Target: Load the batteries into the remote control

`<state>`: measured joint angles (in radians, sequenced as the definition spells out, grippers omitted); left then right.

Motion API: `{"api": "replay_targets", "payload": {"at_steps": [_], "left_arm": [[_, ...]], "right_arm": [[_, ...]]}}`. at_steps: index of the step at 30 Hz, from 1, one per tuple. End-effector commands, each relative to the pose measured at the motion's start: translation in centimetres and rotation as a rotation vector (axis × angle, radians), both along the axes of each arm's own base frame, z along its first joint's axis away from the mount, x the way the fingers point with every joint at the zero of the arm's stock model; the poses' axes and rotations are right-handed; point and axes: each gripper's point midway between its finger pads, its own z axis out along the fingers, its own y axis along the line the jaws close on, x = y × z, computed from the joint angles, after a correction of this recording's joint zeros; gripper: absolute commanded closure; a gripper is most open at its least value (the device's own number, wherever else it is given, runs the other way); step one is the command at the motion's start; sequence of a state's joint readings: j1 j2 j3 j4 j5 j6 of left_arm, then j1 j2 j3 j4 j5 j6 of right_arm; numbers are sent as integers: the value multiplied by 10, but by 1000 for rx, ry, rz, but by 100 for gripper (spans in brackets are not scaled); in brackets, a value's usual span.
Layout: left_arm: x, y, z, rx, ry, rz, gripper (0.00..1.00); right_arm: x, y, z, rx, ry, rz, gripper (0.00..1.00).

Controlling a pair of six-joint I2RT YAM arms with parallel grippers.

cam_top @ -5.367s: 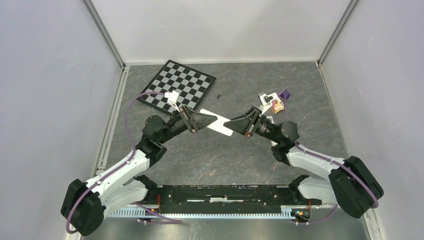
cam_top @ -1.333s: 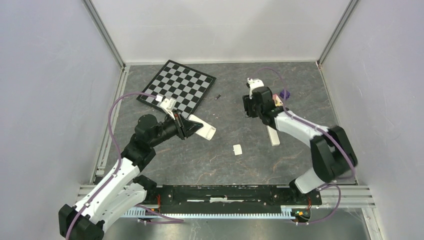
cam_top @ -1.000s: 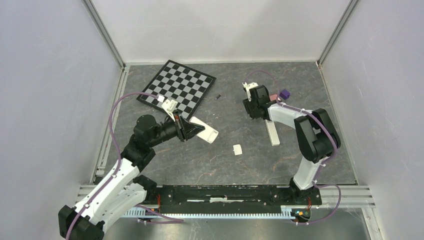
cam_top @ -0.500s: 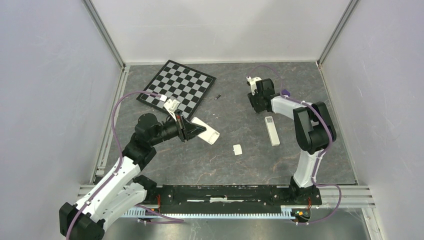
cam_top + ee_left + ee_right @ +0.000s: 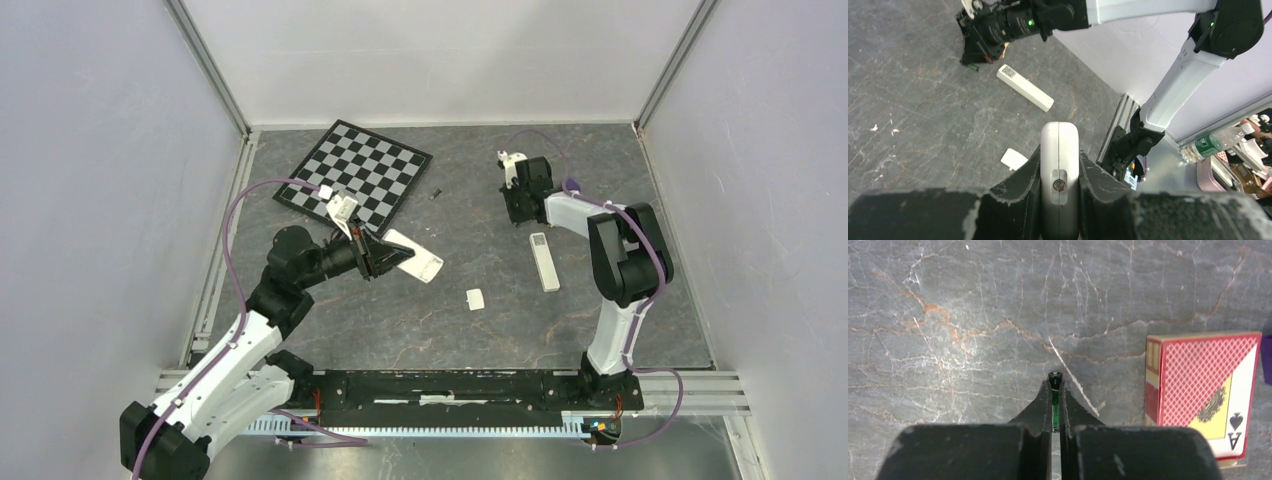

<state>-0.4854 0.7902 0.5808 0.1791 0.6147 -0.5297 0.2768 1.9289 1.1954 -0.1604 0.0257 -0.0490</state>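
My left gripper (image 5: 392, 257) is shut on a white remote control (image 5: 424, 265), holding it by its sides well above the table left of centre. From the left wrist the remote (image 5: 1059, 165) stands edge-on between the fingers. At the back right, my right gripper (image 5: 520, 208) points down at the table, shut on a slim green battery (image 5: 1054, 402) whose dark tip sticks out past the fingertips. Another small dark battery (image 5: 436, 193) lies on the table beside the chessboard.
A chessboard (image 5: 355, 175) lies at the back left. A thin pale stick (image 5: 543, 261) and a small white cover (image 5: 475, 298) lie right of centre. A red card box (image 5: 1200, 395) and a purple block (image 5: 570, 186) sit by the right gripper.
My right gripper has swung far down, back and right, uncovering the pale stick, and its jaws have closed on the green battery. The left gripper has shifted the remote a little to the left.
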Motion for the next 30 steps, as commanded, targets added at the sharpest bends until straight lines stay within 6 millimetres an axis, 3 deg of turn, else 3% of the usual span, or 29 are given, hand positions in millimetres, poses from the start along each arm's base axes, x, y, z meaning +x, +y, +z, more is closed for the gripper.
{"api": "replay_targets", "payload": {"at_steps": [1,5,9,12,16,23,27,30], "left_arm": [[-3,-2,36,-107,-82,-19,98],[12,2,36,-177,-14,80,98],[38,9,20,-239,138,224,98],[55,13,-3,-275,246,317,98],[69,20,-16,-383,305,402,98],[73,27,-12,-543,330,425,98],[71,29,-13,-587,344,419,98],[68,33,-3,-657,333,411,98]], "right_arm": [[-1,8,27,119,-91,-49,100],[-4,26,64,287,-187,-61,100],[-18,39,106,452,-260,-77,100],[-38,49,129,615,-271,-102,100],[-78,69,154,884,-225,-154,100],[-137,106,213,1101,-240,-185,100],[-156,130,242,1173,-209,-194,100],[-161,144,256,1162,-223,-219,100]]}}
